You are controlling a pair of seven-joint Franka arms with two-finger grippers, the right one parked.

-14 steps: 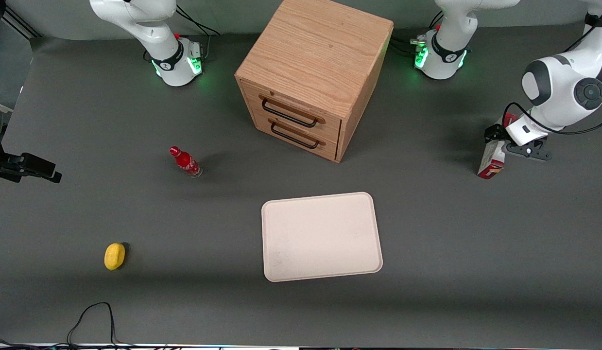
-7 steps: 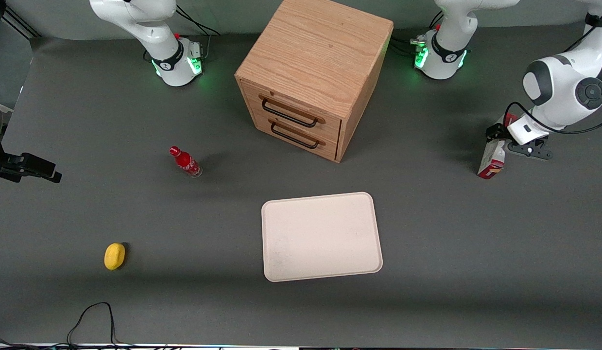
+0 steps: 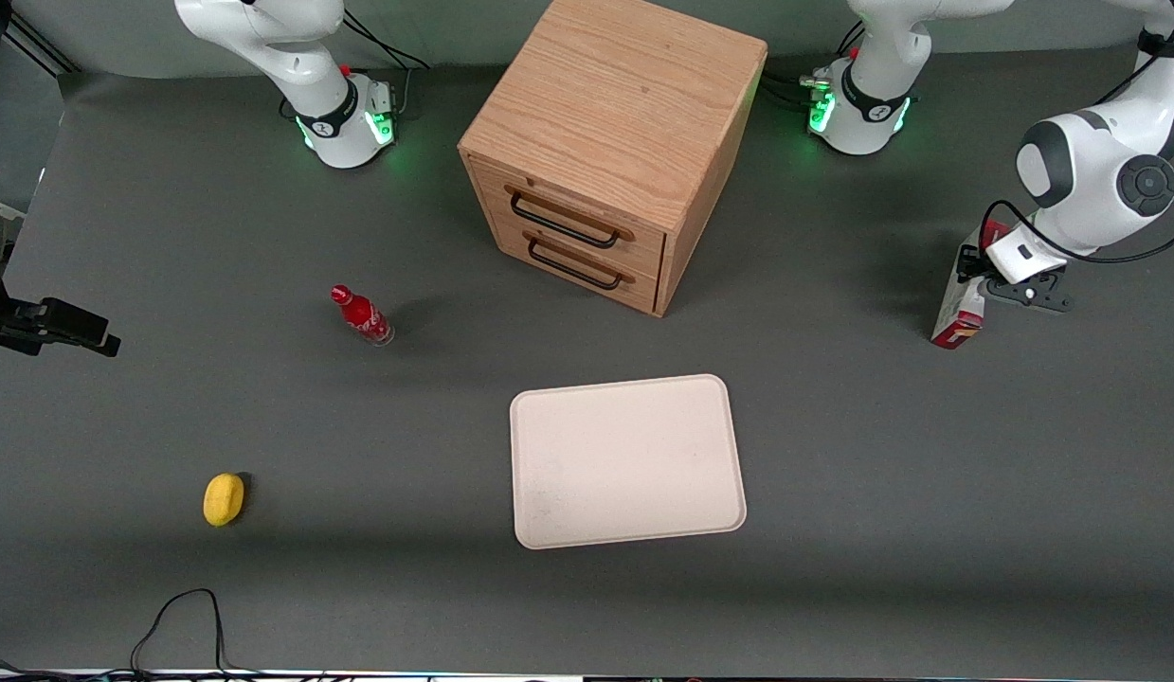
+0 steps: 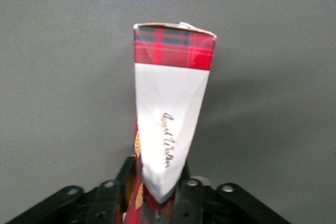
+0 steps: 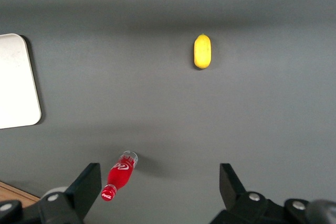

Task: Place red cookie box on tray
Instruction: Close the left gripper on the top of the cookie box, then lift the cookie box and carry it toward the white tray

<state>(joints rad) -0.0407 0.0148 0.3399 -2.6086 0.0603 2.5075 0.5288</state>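
Standing on end at the right of the front frame, the red cookie box has hardly shifted since a second ago, while the gripper has crept slightly lower. The arm bends down over it, fingers pinching the box's upper end. Gold script on its white panel is unreadable. The tray lies well apart, low at centre.

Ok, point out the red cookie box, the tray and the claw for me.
red cookie box (image 4: 170, 114), left wrist view, on its white panel.
tray (image 3: 627, 461), front view, on its bare flat middle.
claw (image 4: 157, 192), left wrist view, between the fingertips gripping the box's end.
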